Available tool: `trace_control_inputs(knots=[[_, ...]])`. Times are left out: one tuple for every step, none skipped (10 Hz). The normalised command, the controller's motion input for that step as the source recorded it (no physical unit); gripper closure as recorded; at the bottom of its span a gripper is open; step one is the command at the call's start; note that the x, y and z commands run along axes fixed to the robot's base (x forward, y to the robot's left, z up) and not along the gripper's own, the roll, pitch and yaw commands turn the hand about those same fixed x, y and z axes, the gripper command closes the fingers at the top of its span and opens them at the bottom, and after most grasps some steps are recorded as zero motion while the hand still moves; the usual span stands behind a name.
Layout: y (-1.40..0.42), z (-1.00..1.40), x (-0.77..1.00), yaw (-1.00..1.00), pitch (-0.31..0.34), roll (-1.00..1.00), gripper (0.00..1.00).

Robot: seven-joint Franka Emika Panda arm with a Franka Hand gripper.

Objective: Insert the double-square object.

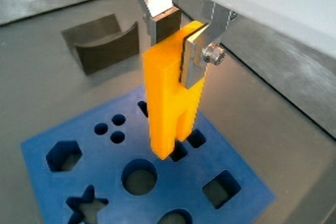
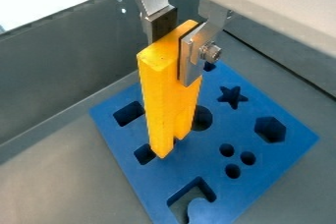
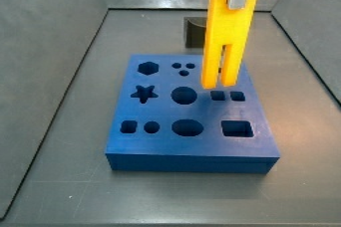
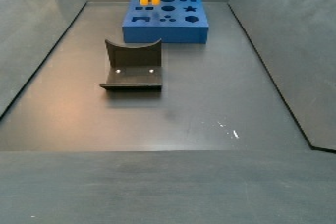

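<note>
- The double-square object point(image 3: 226, 32), a tall, flat yellow-orange plastic bar with a slot splitting its lower end into two square prongs, hangs upright over the blue rectangular foam-like board with shaped cut-outs point(image 3: 186, 141).
- In a side view its prongs sit above the board's far right part, near the pair of small square holes point(image 3: 229, 97); whether they have entered cannot be told.
- The gripper point(image 1: 182, 39) is clamped on the bar's top end, its flat silver fingers point(image 2: 197, 49) pressing the broad faces.
- Judged by looks, the bar is light, rigid and smooth, so it could slip or swing.
- A high hold leaves the prongs free.
- The dark L-shaped fixture point(image 4: 133, 66) stands well apart from the board.
</note>
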Motion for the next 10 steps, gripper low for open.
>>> trace_control_inputs(knots=[[-0.23, 0.03, 0.56, -0.30, 0.029, 0.31, 1.00], [-0.22, 0.00, 0.51, -0.30, 0.067, 0.33, 1.00], [-0.22, 0.03, 0.43, -0.32, 0.096, 0.32, 1.00], [-0.20, 0.02, 0.32, -0.35, 0.144, 0.32, 1.00], [-0.11, 0.00, 0.15, -0.38, 0.249, 0.33, 1.00], [-0.10, 0.00, 0.12, -0.35, 0.366, 0.24, 1.00], [-0.09, 0.00, 0.03, -0.33, 0.494, 0.15, 1.00], [-0.11, 0.00, 0.03, -0.28, 0.500, 0.12, 1.00], [-0.13, -0.04, 0.20, -0.29, 0.474, 0.03, 1.00], [-0.13, -0.20, 0.47, -0.32, 0.221, 0.00, 1.00]])
